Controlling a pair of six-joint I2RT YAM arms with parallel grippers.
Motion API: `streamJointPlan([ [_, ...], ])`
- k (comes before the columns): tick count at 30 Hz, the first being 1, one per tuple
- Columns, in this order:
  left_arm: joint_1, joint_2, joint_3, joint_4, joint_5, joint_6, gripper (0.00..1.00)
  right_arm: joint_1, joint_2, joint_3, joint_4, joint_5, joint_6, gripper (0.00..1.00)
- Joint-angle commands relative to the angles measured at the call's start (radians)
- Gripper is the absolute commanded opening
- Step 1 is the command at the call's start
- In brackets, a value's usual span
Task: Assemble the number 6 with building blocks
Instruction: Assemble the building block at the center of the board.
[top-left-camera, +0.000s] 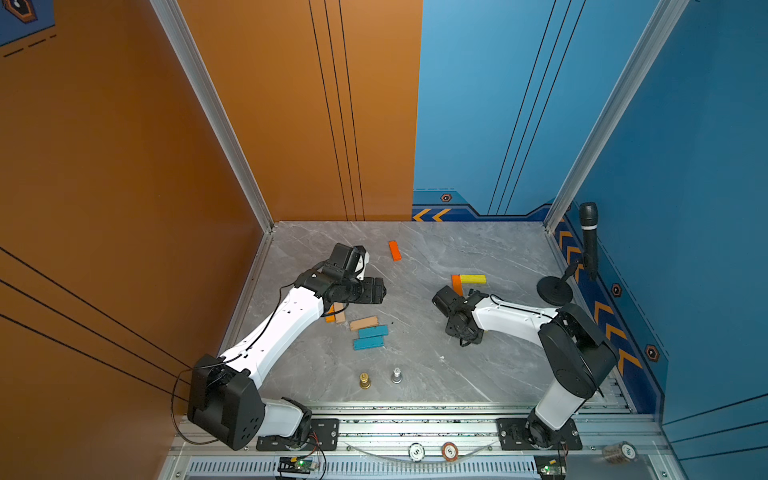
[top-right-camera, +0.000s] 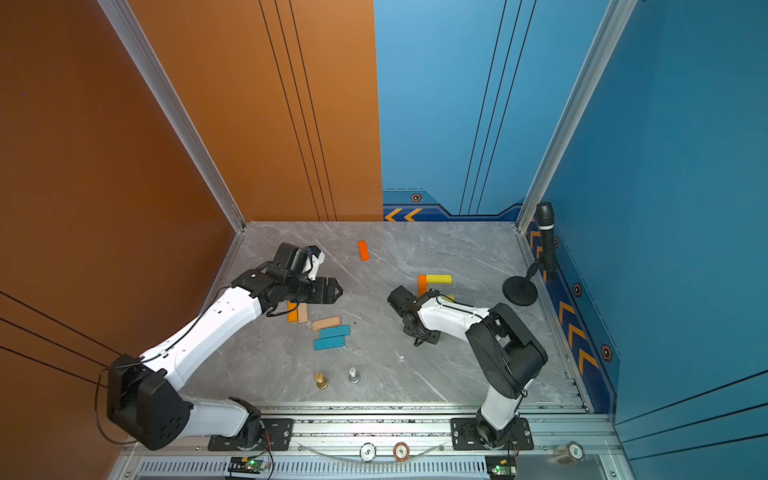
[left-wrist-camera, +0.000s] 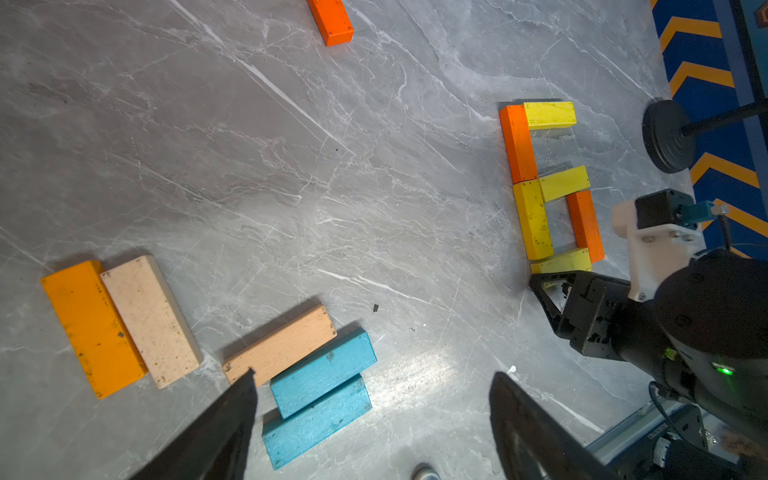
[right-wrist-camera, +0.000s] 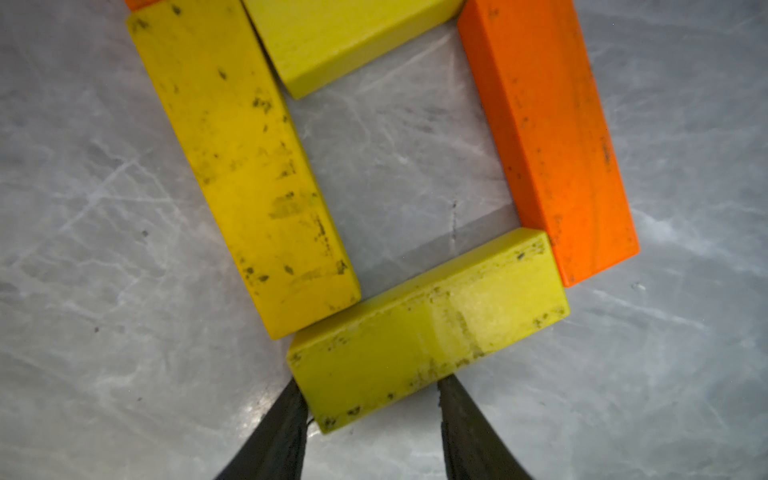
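Six building blocks lie in a 6 shape right of centre: an orange one (left-wrist-camera: 517, 143) and yellow one (left-wrist-camera: 534, 220) in line, three yellow crossbars, and an orange side (left-wrist-camera: 586, 224). My right gripper (right-wrist-camera: 368, 384) is part open at the bottom yellow block (right-wrist-camera: 428, 324), its fingertips close to the block's near corner. The right arm hides most of the figure in both top views. My left gripper (left-wrist-camera: 372, 376) hangs open and empty above loose blocks: amber (left-wrist-camera: 93, 328), pale tan (left-wrist-camera: 149, 320), tan (left-wrist-camera: 280, 345) and two teal (left-wrist-camera: 324, 374). A lone orange block (top-left-camera: 395, 250) lies farther back.
A gold pawn (top-left-camera: 365, 380) and a silver pawn (top-left-camera: 397, 375) stand near the front edge. A microphone on a round black stand (top-left-camera: 555, 291) sits by the right wall. Two chips (top-left-camera: 416, 451) rest on the front rail. Walls close off the left, back and right.
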Motion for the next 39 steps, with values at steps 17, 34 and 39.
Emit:
streamJointPlan([
  [17,0.016,-0.018,-0.012,0.007,0.011,-0.011,0.88,0.072,-0.102,0.087,-0.089,0.037,-0.136,0.58],
  [34,0.01,-0.014,-0.014,0.01,0.03,-0.016,0.88,-0.198,-0.439,-0.175,-0.09,-0.058,-0.31,0.57],
  [39,0.0,-0.01,-0.016,0.01,0.032,-0.016,0.88,-0.276,-0.407,-0.101,-0.076,-0.104,-0.39,0.55],
])
